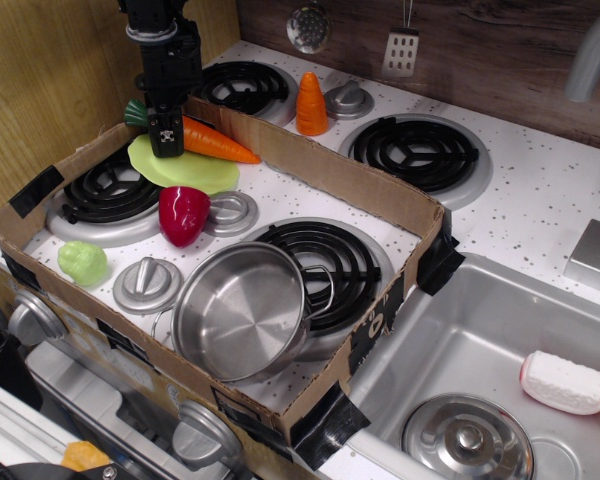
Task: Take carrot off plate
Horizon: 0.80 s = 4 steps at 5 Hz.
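Note:
The long orange carrot (218,144) with its dark green stem end (135,113) lies across the back of the lime-green plate (185,171), which rests on the back-left burner area inside the cardboard frame. My black gripper (166,140) comes down from above and is shut on the carrot near its stem end. The stem end is raised a little, while the pointed tip reaches past the plate's right rim. The fingers hide the part of the carrot they hold.
A red toy pepper (183,213) sits just in front of the plate. A pale green lumpy vegetable (83,262) lies front left, and a steel pot (242,310) at the front. A stubby orange cone (311,104) stands behind the cardboard wall (320,165). The sink (480,370) is to the right.

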{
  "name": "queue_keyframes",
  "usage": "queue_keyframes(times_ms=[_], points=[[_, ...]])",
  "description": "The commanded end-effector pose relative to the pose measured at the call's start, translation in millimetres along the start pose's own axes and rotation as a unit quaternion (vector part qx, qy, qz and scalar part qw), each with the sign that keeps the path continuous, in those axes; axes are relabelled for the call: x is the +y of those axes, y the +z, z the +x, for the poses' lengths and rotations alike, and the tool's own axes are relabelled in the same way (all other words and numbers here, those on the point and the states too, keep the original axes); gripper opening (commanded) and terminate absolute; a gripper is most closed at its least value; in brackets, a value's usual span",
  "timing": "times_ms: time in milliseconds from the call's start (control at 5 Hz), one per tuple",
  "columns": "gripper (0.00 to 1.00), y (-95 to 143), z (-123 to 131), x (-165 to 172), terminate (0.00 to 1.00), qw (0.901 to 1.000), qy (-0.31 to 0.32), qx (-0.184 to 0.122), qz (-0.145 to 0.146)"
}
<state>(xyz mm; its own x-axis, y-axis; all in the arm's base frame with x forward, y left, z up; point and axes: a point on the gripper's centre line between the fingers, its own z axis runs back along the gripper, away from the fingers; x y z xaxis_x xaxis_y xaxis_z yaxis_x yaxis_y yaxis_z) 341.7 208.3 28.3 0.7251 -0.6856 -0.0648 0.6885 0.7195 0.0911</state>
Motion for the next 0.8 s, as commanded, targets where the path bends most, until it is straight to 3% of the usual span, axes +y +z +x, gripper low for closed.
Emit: queue_keyframes(times_ms=[0,200,400,600], points=[[0.00,53,14,-12,0.00,0.9955,0.044,0.015,0.083],[0.00,78,19,-32,0.00,0.9880,0.091,0.022,0.123],[0.00,94,21,-48,0.00,0.9827,0.127,0.032,0.131],[0.00,101,26,-57,0.00,0.9715,0.216,0.045,0.088]])
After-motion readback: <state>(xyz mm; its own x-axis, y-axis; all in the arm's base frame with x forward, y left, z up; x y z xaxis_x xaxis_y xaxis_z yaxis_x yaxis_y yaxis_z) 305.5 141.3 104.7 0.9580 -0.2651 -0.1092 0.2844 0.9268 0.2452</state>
